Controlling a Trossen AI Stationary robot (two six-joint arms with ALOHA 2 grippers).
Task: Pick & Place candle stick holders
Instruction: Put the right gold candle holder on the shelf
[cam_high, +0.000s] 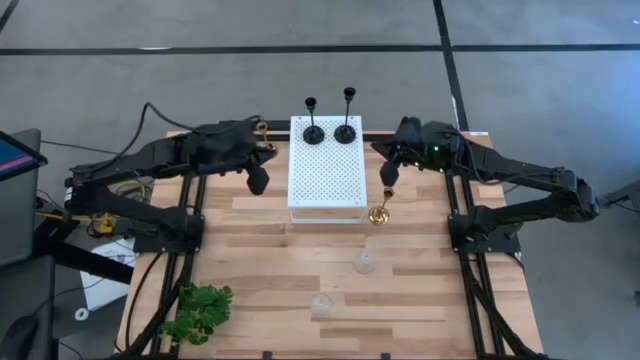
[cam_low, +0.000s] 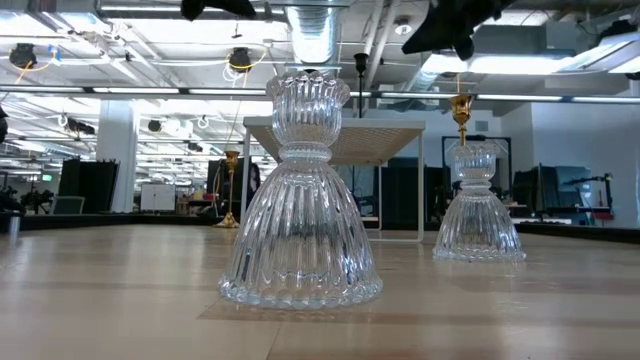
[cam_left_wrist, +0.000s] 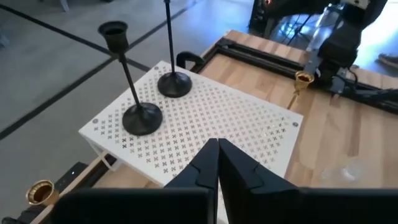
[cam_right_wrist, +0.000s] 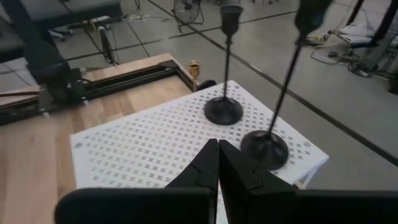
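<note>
Two tall black holders (cam_high: 313, 133) (cam_high: 346, 130) stand by their round bases on the far end of the white perforated board (cam_high: 325, 185). One gold holder (cam_high: 266, 140) stands on the table off the board's far left corner. My left gripper (cam_high: 258, 185) hovers shut and empty near the board's left edge, as the left wrist view shows (cam_left_wrist: 217, 146). My right gripper (cam_high: 390, 178) is shut above a second gold holder (cam_high: 384, 205) by the board's near right corner. Two clear glass holders (cam_high: 365, 263) (cam_high: 320, 305) stand on the near half of the table. My right gripper is empty and does not touch the gold holder, its fingers (cam_left_wrist: 314, 66) slanting down from above. The holder stays upright below the fingertips. Its base (cam_high: 380, 213) is on the table.
A green leafy plant (cam_high: 200, 312) lies at the table's near left corner. The board stands raised on legs in the middle. In the low view the glass holders (cam_low: 300, 200) (cam_low: 478, 205) hide the lower part of the second gold holder (cam_low: 461, 106). Bare wood lies between the board and the glass holders.
</note>
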